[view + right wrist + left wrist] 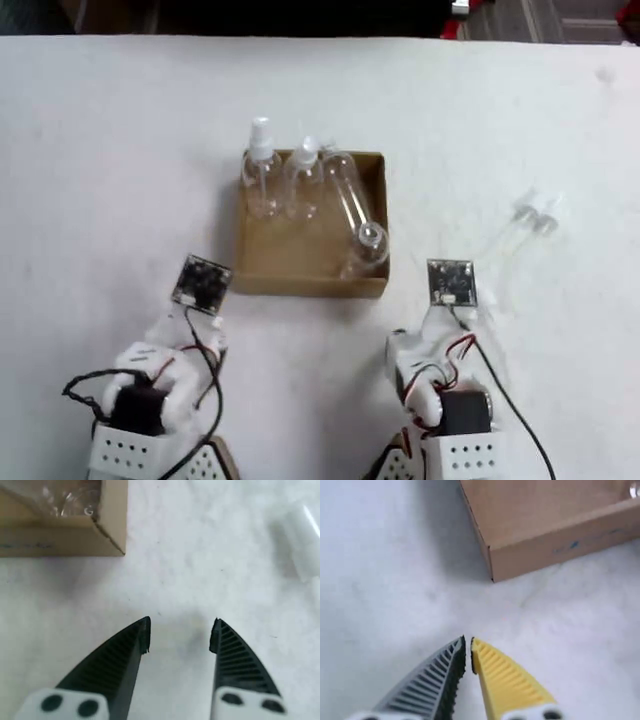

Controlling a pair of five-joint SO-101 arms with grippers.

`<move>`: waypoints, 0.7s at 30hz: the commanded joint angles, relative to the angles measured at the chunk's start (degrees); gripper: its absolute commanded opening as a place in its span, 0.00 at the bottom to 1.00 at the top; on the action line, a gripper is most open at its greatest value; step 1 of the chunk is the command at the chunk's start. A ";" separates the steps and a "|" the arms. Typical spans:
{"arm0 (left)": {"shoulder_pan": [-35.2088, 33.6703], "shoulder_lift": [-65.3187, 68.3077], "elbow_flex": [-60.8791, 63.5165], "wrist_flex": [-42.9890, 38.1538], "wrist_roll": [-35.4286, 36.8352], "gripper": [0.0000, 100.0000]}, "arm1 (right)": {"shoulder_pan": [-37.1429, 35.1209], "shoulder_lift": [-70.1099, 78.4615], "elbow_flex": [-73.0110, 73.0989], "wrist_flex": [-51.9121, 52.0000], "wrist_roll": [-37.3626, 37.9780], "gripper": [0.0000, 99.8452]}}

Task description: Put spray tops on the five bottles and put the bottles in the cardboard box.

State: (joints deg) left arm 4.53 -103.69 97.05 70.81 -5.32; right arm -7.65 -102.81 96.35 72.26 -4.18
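High view: the job is looking roughly half done, with some bottles in the box and tops waiting outside it.

The white table [120, 150] is taking up most of the scene, running back to a dark strip of room at 12 o'clock, where something red is peeking in near 1 o'clock. The cardboard box [310, 285] is sitting at the centre. At its 7 o'clock the left gripper [468, 650] is hanging clenched on nothing, and at 5 o'clock the right gripper [180, 635] is hanging released and empty. Two capped bottles [262, 170] are standing in the box's 11 o'clock corner. A third bottle [350, 200] is lying along its 3 o'clock wall, seemingly topless, and I cannot tell whether another is lying beside it. Loose spray tops [535, 213] are waiting on the table at the box's 3 o'clock, so capping and boxing are remaining.
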 commanded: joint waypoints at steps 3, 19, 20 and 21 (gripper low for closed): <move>1.27 -0.84 0.00 2.99 0.35 0.02 | -0.48 -0.31 0.53 0.48 -0.62 0.18; 1.63 -0.84 0.00 2.99 0.44 0.02 | 0.92 -0.22 0.53 0.40 -0.53 0.18; 1.27 -0.84 0.00 2.99 0.53 0.02 | 0.92 -0.22 0.53 0.40 -0.53 0.18; 1.36 -0.84 0.00 2.99 0.53 0.02 | 1.01 -0.22 0.53 0.40 -0.53 0.18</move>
State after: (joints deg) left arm 5.41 -103.78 97.05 73.63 -5.32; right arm -6.95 -102.81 96.35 72.26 -4.18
